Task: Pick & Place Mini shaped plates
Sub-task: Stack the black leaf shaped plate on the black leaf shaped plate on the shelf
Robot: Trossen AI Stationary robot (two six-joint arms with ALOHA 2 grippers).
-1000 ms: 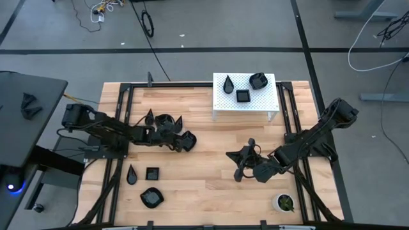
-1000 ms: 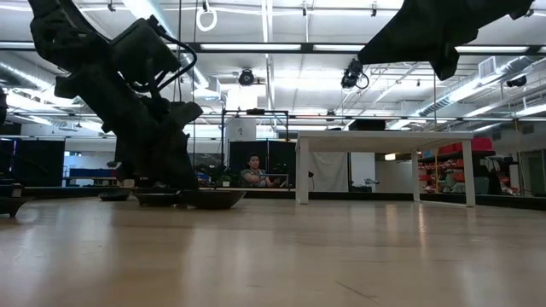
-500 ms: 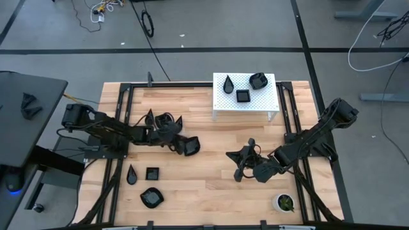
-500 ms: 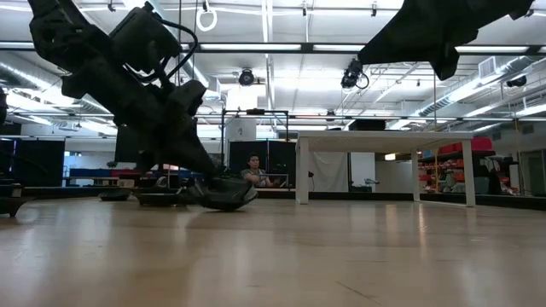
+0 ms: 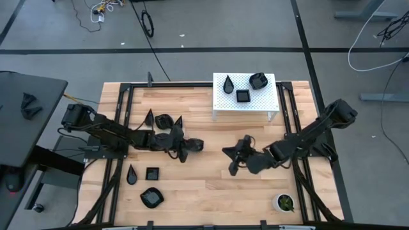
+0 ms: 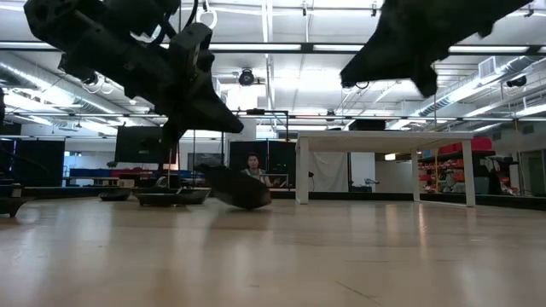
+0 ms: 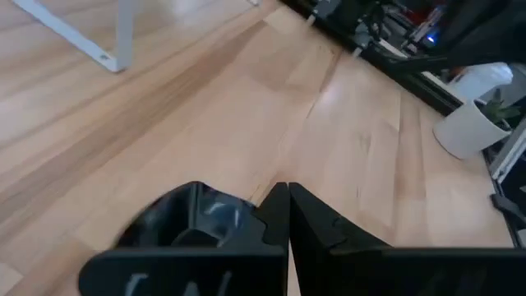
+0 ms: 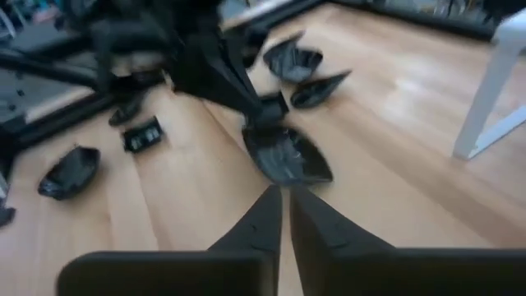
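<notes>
The mini shaped plates are small glossy black dishes. One plate [image 5: 196, 145] hangs at my left gripper [image 5: 186, 146], which is shut on it near the table's middle. Three plates [image 5: 164, 119] lie just behind that arm, and three more [image 5: 151, 174] lie near the front left. Another three [image 5: 243, 96] sit on the white stand [image 5: 265, 102]. My right gripper [image 5: 231, 160] hovers right of the held plate and points at it, fingers together with nothing between them. My left gripper pinches the plate's rim [image 8: 269, 115] between its two fingers. The fingers [image 8: 226, 82] come slanting down from the table's left. The plate [image 6: 239, 189] hangs tilted below them, raised off the wood; whether its lowest edge still touches the table, I cannot tell.
A small white pot with a green plant [image 5: 284, 202] stands at the front right corner. Black frame rails [image 5: 121, 102] run along both sides of the table. Bare wood lies between the two grippers and in front of them.
My left gripper has risen and gone toward the table's right with the plate. The plate, flat on the wood a second ago, has tipped up and come off it. My right gripper has shifted a little toward the table's left.
</notes>
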